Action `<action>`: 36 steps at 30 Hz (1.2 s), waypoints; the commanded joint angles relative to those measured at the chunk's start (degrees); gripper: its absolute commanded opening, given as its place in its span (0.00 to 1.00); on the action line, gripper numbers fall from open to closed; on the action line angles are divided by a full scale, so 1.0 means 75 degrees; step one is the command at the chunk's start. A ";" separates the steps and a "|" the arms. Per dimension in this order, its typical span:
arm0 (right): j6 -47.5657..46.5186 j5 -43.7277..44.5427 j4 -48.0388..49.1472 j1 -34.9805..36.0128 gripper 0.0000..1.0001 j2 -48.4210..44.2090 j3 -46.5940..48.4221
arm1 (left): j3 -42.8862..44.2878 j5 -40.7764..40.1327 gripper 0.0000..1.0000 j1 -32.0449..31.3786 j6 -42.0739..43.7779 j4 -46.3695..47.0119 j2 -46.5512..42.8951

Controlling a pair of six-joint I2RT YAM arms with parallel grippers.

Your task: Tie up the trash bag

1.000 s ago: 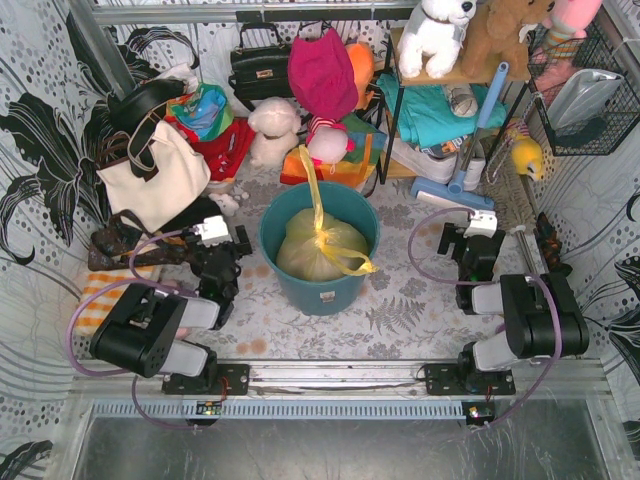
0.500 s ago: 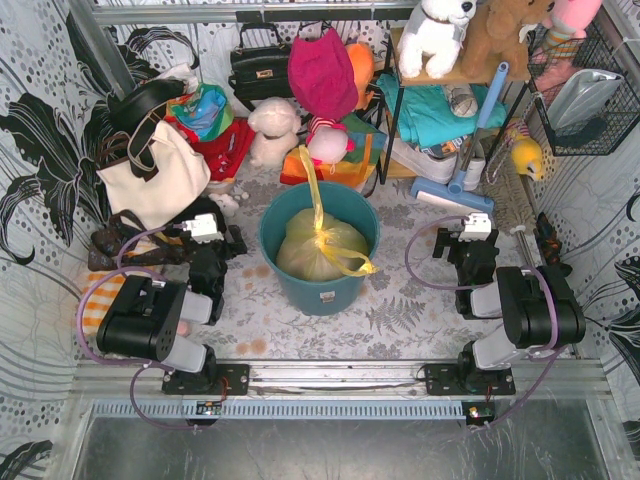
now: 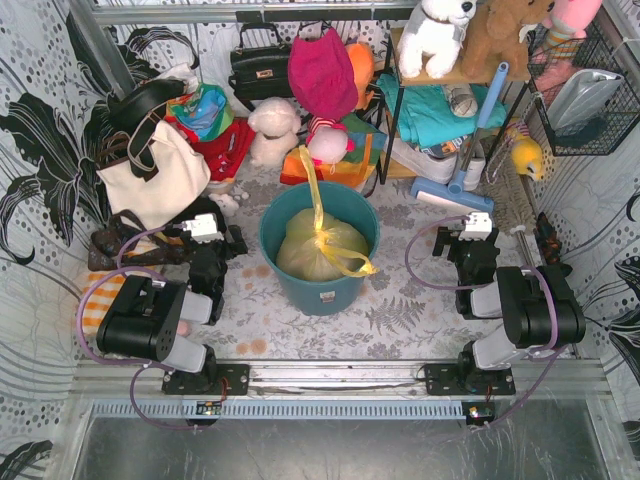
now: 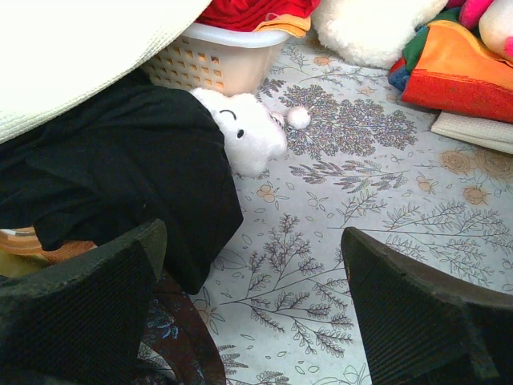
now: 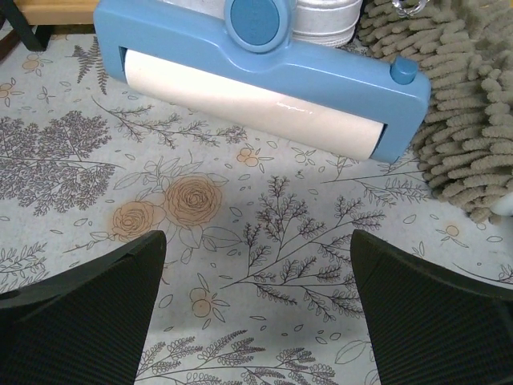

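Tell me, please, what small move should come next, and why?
Probably just retreat to rest: the trash bag in the teal bin already looks knotted on top, and the left pincer and right pincer both stand open, empty and clear of it.

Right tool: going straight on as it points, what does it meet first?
Most likely the blue roller head, lying crosswise ahead of the right tool; only floral table cover shows between. If it points slightly down, the cover comes first; depth unclear.

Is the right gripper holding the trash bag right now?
No, the right gripper stands wide open over the floral table cover, with nothing between its jaws.
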 commanded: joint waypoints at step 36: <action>-0.0042 -0.0208 0.0254 -0.0106 0.97 0.0014 0.0052 | 0.0368 0.0789 0.98 0.0500 -0.0234 -0.0078 0.0022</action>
